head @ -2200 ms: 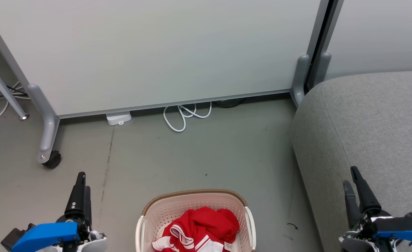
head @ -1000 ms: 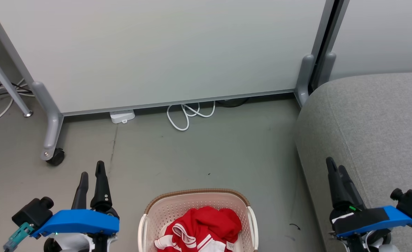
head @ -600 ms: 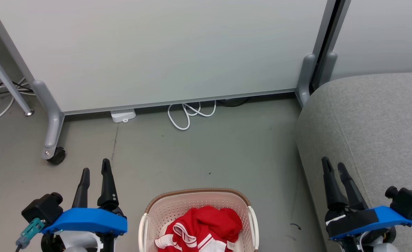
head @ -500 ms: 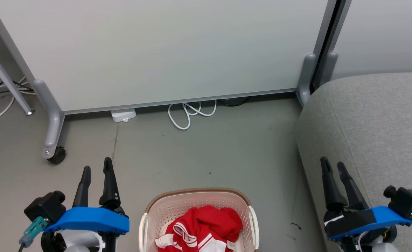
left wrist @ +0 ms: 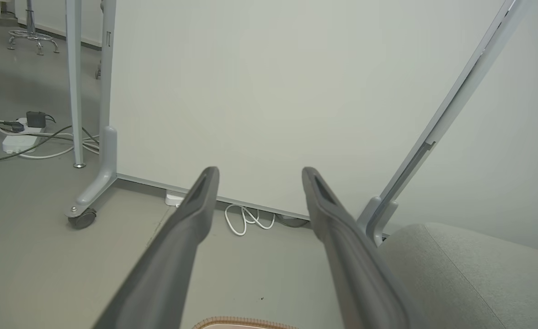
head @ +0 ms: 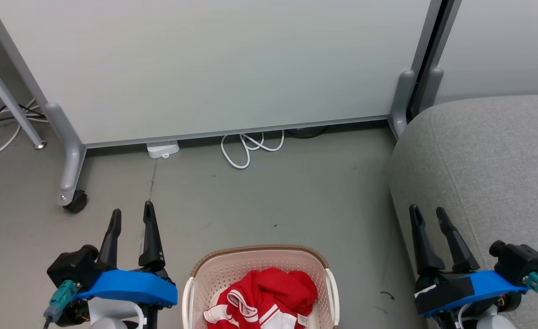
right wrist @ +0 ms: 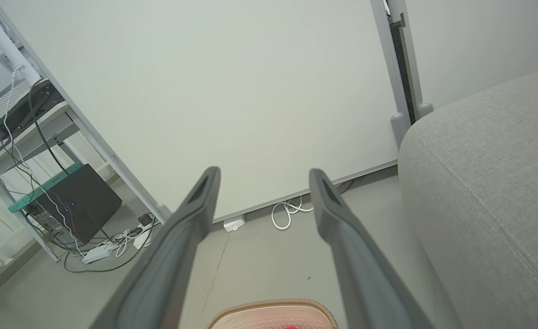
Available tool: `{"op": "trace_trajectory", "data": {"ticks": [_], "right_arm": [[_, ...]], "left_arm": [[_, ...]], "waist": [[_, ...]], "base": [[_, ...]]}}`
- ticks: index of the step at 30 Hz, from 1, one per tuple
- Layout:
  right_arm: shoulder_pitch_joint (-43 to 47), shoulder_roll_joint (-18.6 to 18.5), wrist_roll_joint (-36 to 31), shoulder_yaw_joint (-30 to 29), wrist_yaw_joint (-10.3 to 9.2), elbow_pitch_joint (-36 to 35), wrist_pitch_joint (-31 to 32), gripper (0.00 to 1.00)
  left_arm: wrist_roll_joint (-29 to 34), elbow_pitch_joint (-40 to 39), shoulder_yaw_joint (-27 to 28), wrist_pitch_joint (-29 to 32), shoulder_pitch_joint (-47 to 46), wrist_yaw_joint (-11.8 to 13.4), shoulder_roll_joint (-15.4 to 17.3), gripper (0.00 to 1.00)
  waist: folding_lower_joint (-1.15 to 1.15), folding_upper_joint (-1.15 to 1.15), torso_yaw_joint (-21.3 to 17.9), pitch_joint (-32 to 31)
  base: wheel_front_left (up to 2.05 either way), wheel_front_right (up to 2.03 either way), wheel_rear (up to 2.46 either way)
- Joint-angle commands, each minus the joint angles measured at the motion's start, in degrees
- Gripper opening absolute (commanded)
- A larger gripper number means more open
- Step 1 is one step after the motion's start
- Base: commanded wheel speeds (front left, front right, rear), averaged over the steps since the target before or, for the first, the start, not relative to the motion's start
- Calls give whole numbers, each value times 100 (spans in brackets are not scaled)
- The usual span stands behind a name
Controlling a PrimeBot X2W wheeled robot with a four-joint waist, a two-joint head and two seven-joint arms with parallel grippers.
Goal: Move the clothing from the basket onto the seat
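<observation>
The red clothing (head: 264, 297) lies heaped in the basket (head: 259, 250) on the floor, back from both fingertips, nearer the wide-open, empty left gripper (head: 132, 210) than the equally open right gripper (head: 427, 210) beside the grey seat (head: 488, 160).

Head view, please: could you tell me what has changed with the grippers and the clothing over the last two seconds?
The left gripper has swung forward and inward toward the basket, turning so both fingers show; the right gripper has likewise drifted inward. Nothing was taken hold of: both stay open, and the clothing lies unmoved in the basket.
</observation>
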Motion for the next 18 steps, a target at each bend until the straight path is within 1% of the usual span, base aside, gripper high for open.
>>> {"op": "trace_trajectory", "data": {"ticks": [1, 18], "right_arm": [[-113, -44, -128, 19, 11, -70, -49, 100], [-129, -51, -1125, 134, 13, -56, -276, 100]], "left_arm": [[133, -69, -29, -45, -104, 31, 41, 100], [1036, -13, -215, -272, -158, 83, 93, 100]], "waist": [[0, 0, 2, 1], [0, 0, 39, 14]], "base": [[0, 0, 0], [0, 0, 0]]}}
